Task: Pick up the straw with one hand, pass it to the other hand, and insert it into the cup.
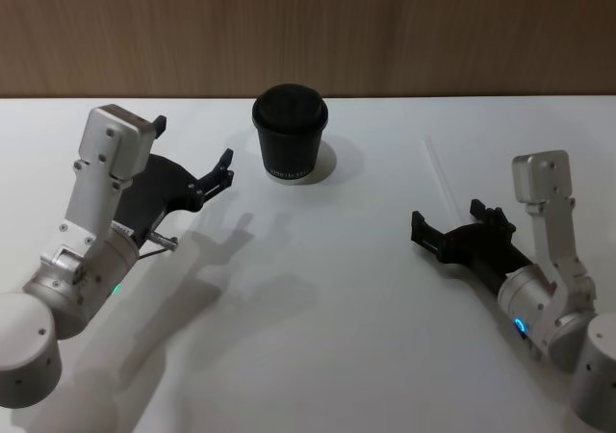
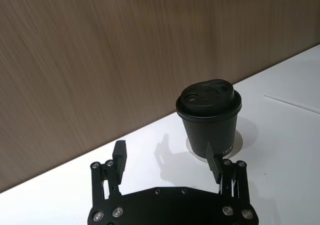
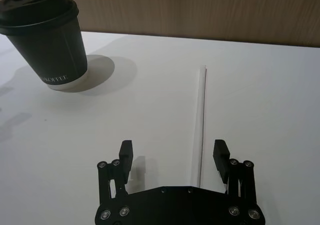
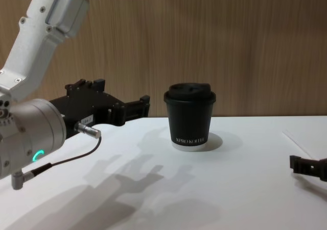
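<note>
- You have the straw (image 1: pixel 439 175) (image 3: pixel 202 125) lying flat on the white table (image 1: pixel 318 337), to the right of the cup (image 1: pixel 290 135) (image 3: pixel 47 40) and well apart from it.
- Your right gripper (image 1: pixel 450 219) (image 3: pixel 173 150) sits on the same side of the cup, nearer the robot, jaws wide apart with the straw's near end between them, ungripped.
- Your left gripper (image 1: pixel 192 142) (image 2: pixel 167 152) hangs left of the cup, pointing at it, jaws apart and holding nothing.

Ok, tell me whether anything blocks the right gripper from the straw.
Nothing visible does. The straw lies on bare table right ahead of the open right gripper; the cup stands well aside.
</note>
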